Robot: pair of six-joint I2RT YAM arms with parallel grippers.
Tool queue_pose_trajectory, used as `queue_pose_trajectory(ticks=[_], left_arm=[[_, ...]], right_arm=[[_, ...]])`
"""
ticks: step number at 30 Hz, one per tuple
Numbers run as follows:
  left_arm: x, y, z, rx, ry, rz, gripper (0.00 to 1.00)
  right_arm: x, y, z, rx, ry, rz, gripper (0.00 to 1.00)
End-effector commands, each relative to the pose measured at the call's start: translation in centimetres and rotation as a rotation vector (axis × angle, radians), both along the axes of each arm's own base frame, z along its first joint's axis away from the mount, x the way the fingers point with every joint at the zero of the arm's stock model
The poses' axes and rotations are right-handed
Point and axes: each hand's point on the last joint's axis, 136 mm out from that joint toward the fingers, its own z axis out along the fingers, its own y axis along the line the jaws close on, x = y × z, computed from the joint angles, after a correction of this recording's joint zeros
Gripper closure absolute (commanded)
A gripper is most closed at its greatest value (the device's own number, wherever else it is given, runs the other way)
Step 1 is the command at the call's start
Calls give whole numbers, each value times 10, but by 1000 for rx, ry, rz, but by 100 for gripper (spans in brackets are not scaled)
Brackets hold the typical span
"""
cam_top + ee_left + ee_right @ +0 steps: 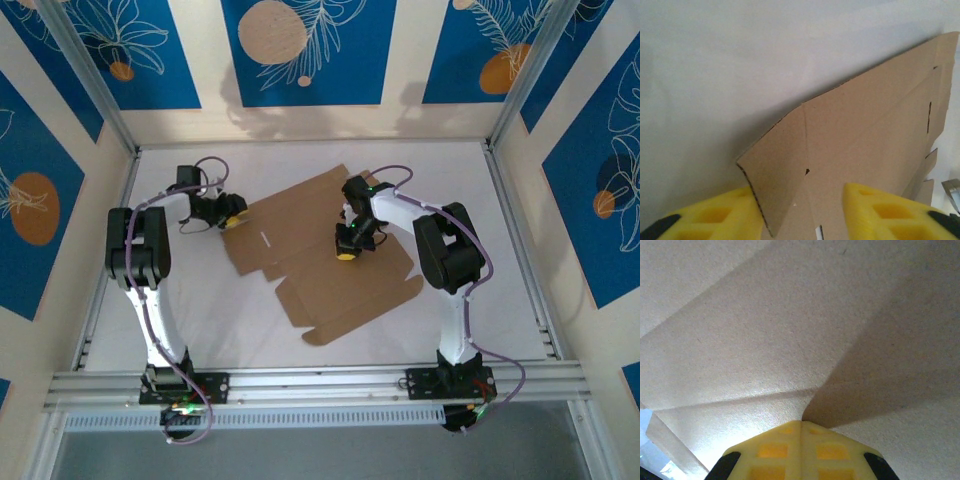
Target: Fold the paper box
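The paper box (300, 215) is a flat brown cardboard sheet with flaps and slits, lying in the middle of the white table (200, 310). My left gripper (228, 215) is at the sheet's left edge. In the left wrist view its yellow fingers (715, 217) stand apart, and a raised corner flap of the paper box (865, 125) sits between them, its edge next to the left finger. My right gripper (347, 245) is shut, with nothing between its fingers. Its tips (801, 422) press down on the cardboard (790, 330) beside a crease.
Patterned blue and cream walls enclose the table on three sides. An aluminium rail (320, 380) runs along the near edge by the arm bases. Bare white table (740, 60) lies left of and behind the sheet.
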Motion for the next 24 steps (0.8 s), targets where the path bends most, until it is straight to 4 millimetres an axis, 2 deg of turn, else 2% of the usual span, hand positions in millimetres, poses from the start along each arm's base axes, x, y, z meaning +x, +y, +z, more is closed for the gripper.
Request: queue_pose_trajectory(ticks=[1,6,14,17,21,24], left_arm=[[1,-1,0,-13,-38,-40,61],[1,-1,-10,12,-65,-88,73],[11,-4,-9,12,-89,-77,81],[16,-8,4,22,-120,-87,90],[22,-15,37,80,-225,-112,100],[23,-23,66,157,-352,-144,100]], right_arm=[[-1,9,24,39,-18,17,100],[0,13,44,60,-50,23,100],[3,16,72,97,-105,24,100],[6,16,90,112,-152,28,96],[17,14,127,120,-261,33,77],[32,6,158,86,-338,-26,68]])
